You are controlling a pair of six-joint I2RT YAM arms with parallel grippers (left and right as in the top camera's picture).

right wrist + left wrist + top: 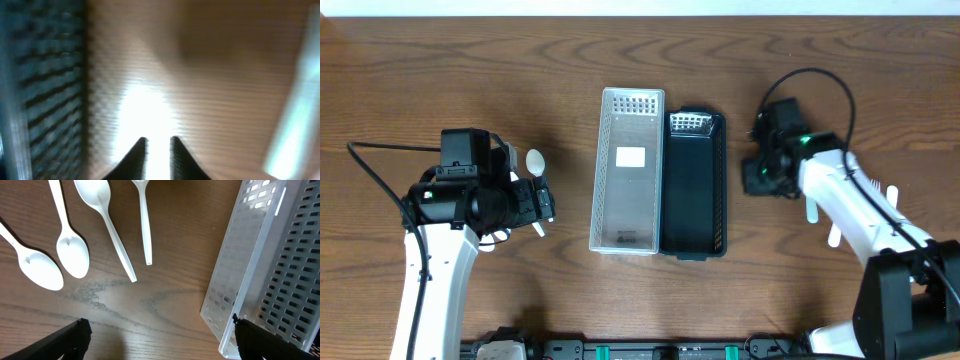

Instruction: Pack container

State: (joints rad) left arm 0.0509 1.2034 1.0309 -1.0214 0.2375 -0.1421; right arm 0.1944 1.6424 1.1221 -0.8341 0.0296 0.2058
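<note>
The left gripper (165, 340) hung wide open and empty over bare desk (440, 60), spoons (72, 255) just beside it, one finger near the white bin's (628, 170) left edge. The black bin (695, 190) touched its right side. The right gripper (157, 150), barely parted and empty, hovered over open desk beside the black bin's right edge.
</note>
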